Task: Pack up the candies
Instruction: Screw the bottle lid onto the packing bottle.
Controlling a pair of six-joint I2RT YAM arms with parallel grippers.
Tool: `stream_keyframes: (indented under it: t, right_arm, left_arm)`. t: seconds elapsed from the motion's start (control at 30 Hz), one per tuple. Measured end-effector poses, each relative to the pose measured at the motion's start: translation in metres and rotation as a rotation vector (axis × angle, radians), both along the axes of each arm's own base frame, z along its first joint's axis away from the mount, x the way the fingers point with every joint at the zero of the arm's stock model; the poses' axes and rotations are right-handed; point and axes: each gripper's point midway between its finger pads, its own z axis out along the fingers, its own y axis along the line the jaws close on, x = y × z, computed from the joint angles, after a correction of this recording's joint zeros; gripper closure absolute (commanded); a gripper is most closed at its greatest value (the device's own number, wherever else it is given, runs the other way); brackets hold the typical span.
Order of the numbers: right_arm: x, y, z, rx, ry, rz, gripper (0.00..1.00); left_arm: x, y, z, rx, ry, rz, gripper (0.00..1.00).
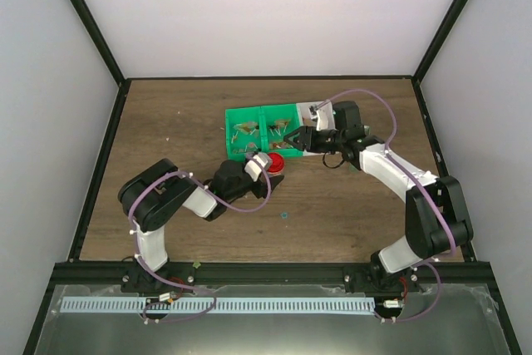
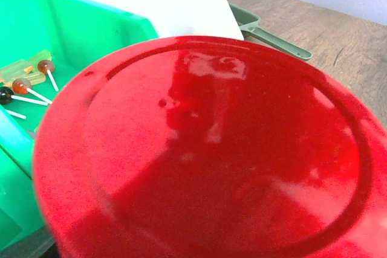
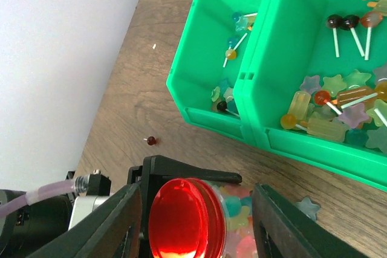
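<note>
The candies (image 3: 338,110) are small lollipops and star-shaped sweets lying in two green bins (image 3: 208,115), also seen in the top view (image 1: 259,129). A small clear jar (image 3: 240,212) with a round red lid (image 3: 181,222) stands upright with candies inside. My left gripper (image 1: 263,164) is closing around the jar; one of its black fingers (image 3: 199,175) runs along the jar. The lid (image 2: 211,149) fills the left wrist view and hides the fingers there. My right gripper (image 3: 199,206) is open, its jaws above the edge of the bins.
A loose red lollipop (image 3: 151,141) and a pale star candy (image 3: 307,208) lie on the wooden table near the bins. A green scoop handle (image 2: 275,37) and a white sheet (image 2: 181,4) lie beyond the bins.
</note>
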Motion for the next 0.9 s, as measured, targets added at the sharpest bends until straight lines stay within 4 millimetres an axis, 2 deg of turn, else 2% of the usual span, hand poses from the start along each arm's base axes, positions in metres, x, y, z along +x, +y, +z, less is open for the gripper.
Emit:
stream_keyframes:
  t: [0.07,0.17,0.3,0.47,0.57,0.77,0.83,0.9]
  right_arm:
    - [-0.001,0.001,0.0,0.004,0.004,0.004,0.53]
    - [-0.002,0.002,0.0,0.012,0.013,0.013,0.57]
    - [-0.005,0.005,-0.004,0.023,0.032,0.038,0.61]
    - [-0.009,0.007,-0.021,0.008,0.075,0.065,0.64]
    - [-0.012,0.011,-0.032,-0.007,0.099,0.084,0.7]
    - [-0.022,0.021,-0.048,-0.039,0.118,0.132,0.71]
    - [-0.023,0.024,-0.049,-0.039,0.117,0.145,0.72]
    - [-0.021,0.027,-0.048,-0.041,0.106,0.151,0.77]
  left_arm:
    - [0.001,0.0,0.001,-0.002,-0.002,0.003,0.37]
    - [0.001,0.001,0.001,-0.005,0.001,0.005,0.4]
    - [0.001,0.0,0.001,-0.011,0.002,0.003,0.4]
    - [0.001,0.0,0.001,-0.011,0.001,0.002,0.38]
    - [0.002,-0.001,0.001,-0.011,0.0,-0.002,0.38]
    - [0.002,-0.003,0.001,-0.017,-0.004,-0.005,0.38]
    - [0.003,-0.003,0.0,-0.022,-0.004,-0.004,0.38]
    - [0.003,-0.003,0.0,-0.028,-0.005,-0.003,0.38]
